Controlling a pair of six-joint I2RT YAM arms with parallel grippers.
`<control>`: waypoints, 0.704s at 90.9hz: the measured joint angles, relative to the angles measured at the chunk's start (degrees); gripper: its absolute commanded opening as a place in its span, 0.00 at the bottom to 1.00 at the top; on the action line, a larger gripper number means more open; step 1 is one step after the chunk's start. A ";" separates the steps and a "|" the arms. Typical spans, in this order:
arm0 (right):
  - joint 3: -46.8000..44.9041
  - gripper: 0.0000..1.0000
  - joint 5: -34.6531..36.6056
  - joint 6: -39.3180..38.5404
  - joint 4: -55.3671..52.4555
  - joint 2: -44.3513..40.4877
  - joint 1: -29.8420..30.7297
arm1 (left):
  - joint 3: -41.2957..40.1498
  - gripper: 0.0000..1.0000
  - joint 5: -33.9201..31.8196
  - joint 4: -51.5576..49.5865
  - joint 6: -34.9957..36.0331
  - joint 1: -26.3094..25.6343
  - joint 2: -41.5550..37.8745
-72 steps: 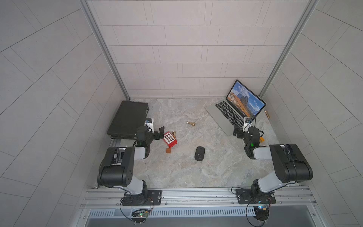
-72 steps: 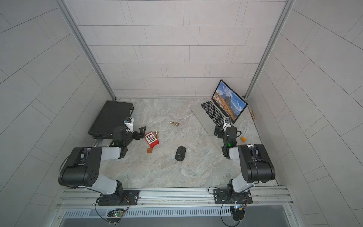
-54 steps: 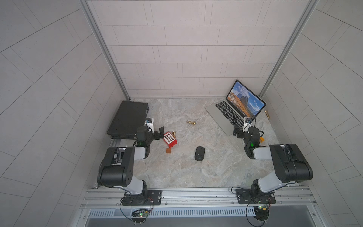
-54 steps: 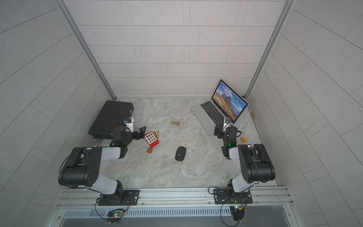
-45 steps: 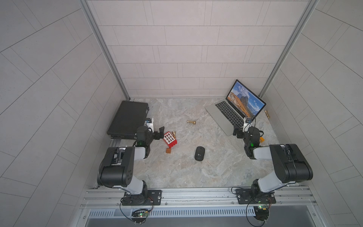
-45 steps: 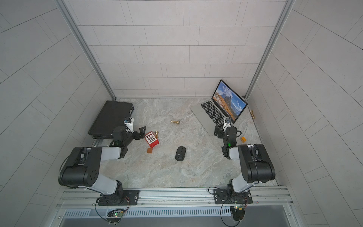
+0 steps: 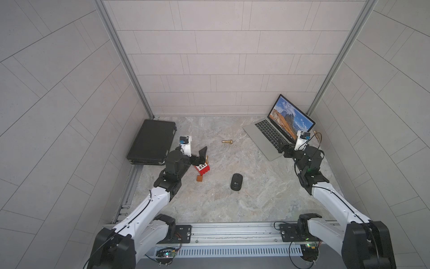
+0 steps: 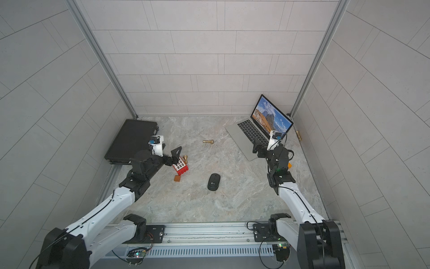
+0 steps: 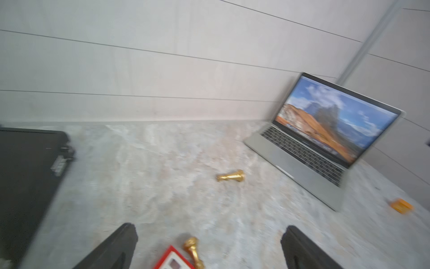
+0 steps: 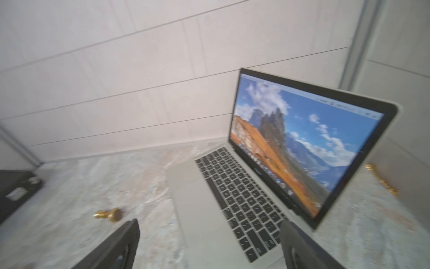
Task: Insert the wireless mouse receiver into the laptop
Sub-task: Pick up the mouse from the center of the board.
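The laptop [image 7: 264, 137] [image 8: 244, 134] stands open at the back right, its screen showing mountains and blue sky. It also fills much of the right wrist view. My right gripper [image 7: 282, 148] [image 10: 209, 227] is open, its jaws spread over the laptop's near corner and keyboard, with nothing between them. My left gripper [image 7: 200, 159] [image 9: 209, 233] is open at the left, just above a red block [image 7: 203, 168] and a gold piece [image 9: 192, 249]. A black oval mouse [image 7: 236, 182] lies mid-table, apart from both grippers. The wireless mouse receiver is out of view.
A flat black case [image 7: 151, 142] lies at the back left. A gold pawn-like piece [image 7: 227, 141] lies on its side mid-back, and another gold piece [image 7: 316, 134] lies by the right wall. Small orange blocks [image 7: 199, 178] [image 8: 289, 165] sit on the marble. Walls close in on three sides.
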 measured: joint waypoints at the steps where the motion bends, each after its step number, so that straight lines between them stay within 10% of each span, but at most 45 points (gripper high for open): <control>1: 0.17 0.97 -0.11 0.09 -0.94 -0.50 0.72 | 0.33 0.98 -0.09 -0.79 -0.42 -1.11 -0.20; 29: -7.41 0.96 0.31 7.37 -24.94 -10.82 30.88 | 4.61 0.98 -1.77 -18.47 -13.22 -27.98 8.55; 64: -15.96 0.97 10.36 16.50 -30.58 -12.90 46.38 | 14.40 1.00 -5.35 -20.72 -18.47 -33.14 35.04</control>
